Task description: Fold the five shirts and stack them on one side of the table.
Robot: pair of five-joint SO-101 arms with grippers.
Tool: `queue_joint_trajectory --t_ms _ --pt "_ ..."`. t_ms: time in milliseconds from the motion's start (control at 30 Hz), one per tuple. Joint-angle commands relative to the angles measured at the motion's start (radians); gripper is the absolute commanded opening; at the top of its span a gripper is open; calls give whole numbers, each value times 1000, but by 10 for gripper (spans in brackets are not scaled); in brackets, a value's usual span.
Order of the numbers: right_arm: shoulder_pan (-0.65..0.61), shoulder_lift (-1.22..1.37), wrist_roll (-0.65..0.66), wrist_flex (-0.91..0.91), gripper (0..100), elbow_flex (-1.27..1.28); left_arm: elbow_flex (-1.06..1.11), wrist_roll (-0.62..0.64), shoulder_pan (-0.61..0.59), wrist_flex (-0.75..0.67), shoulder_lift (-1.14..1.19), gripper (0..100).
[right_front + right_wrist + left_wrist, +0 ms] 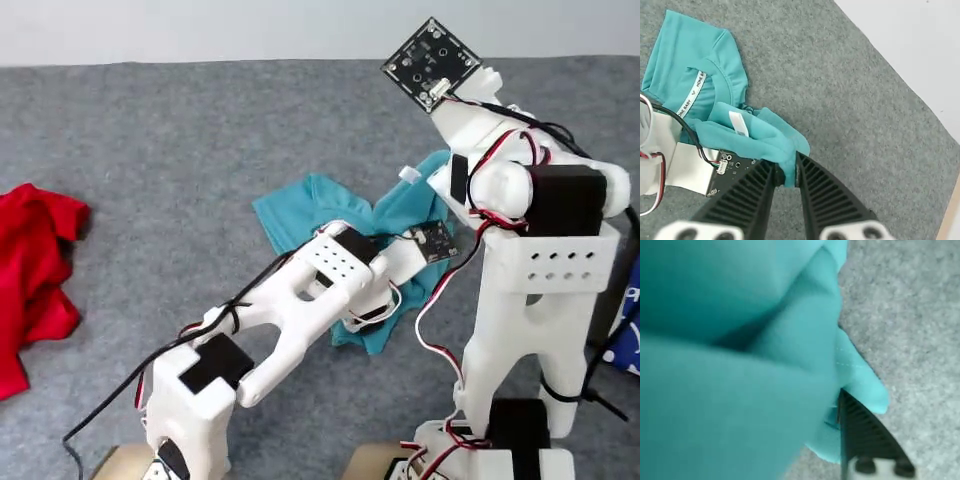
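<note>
A teal shirt (pixel 310 205) lies crumpled at the middle of the grey table, collar and label up (pixel 690 75). My right gripper (pixel 785 175) is shut on a lifted edge of it, next to its white tag (pixel 739 124). My left gripper (pixel 366 314) sits low at the shirt's near edge, reaching in from the front left. Teal cloth (pixel 740 390) bunches against its black finger (pixel 860 435); the other finger is hidden by the cloth. A red shirt (pixel 35 270) lies crumpled at the far left.
The right arm's tall white body (pixel 540 290) stands at the front right. A blue cloth (pixel 628 335) peeks in at the right edge. Bare grey table (pixel 180 150) stretches between the red and teal shirts. The table's far edge (pixel 920 110) meets a white wall.
</note>
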Motion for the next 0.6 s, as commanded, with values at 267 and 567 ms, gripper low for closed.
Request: queue_joint_trajectory --t_ms 267,567 --pt "-2 -2 3 7 9 -8 -33 -38 12 25 -8 180" --pt "-1 -2 3 7 9 -8 -209 -32 31 270 2 217"
